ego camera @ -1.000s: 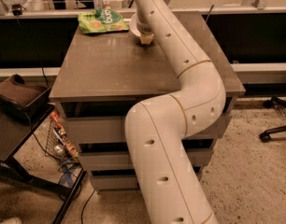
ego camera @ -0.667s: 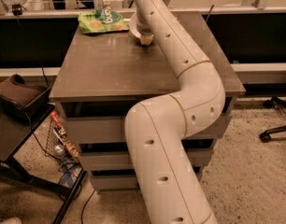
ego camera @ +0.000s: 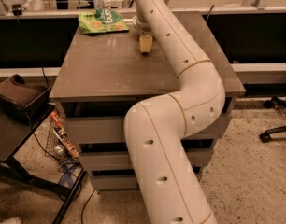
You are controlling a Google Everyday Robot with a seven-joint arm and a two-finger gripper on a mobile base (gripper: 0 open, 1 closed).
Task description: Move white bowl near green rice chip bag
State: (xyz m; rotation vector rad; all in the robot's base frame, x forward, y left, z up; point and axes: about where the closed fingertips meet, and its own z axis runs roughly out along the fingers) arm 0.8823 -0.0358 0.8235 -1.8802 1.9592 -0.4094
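The green rice chip bag [ego camera: 103, 21] lies flat at the far left of the table top. Just to its right, a small part of the white bowl [ego camera: 139, 28] shows at the edge of my arm; the rest is hidden behind the arm. My gripper [ego camera: 145, 45] is at the far middle of the table, right at the bowl and low over the table top. The arm covers most of it.
The grey table [ego camera: 110, 73] stands on drawers. A black side stand [ego camera: 17, 101] and a wire basket [ego camera: 61, 141] are at the lower left. A chair base [ego camera: 276, 120] is at the right. A counter runs behind the table.
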